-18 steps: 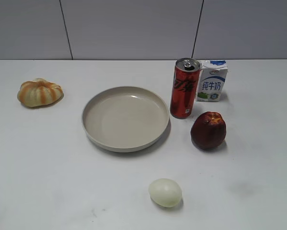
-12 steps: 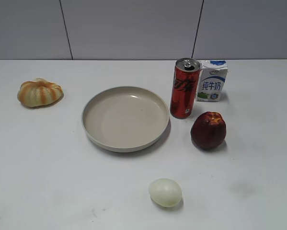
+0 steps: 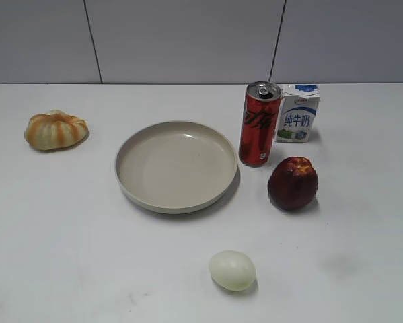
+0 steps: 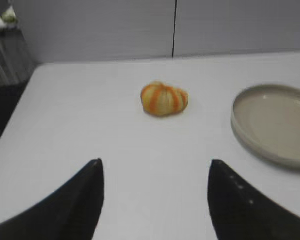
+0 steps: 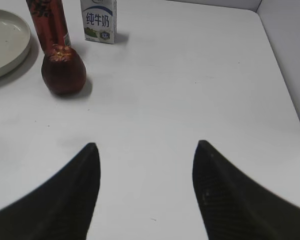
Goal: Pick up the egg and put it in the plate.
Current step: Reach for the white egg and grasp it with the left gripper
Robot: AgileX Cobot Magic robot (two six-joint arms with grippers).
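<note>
Untouched on the white table (image 3: 66, 222): the egg (image 3: 232, 270), lying in front of the plate (image 3: 176, 165), toward its right, well apart. Right of the plate, a red can (image 3: 259, 124), milk carton (image 3: 297, 113) and red fruit (image 3: 292, 182); left of it, a bread roll. Left gripper (image 4: 155, 172) and right gripper (image 5: 144, 155) spread wide, holding nothing.

The pale egg (image 3: 232, 270) lies on its side, apparently untouched, well apart from the empty beige plate (image 3: 176, 165).
</note>
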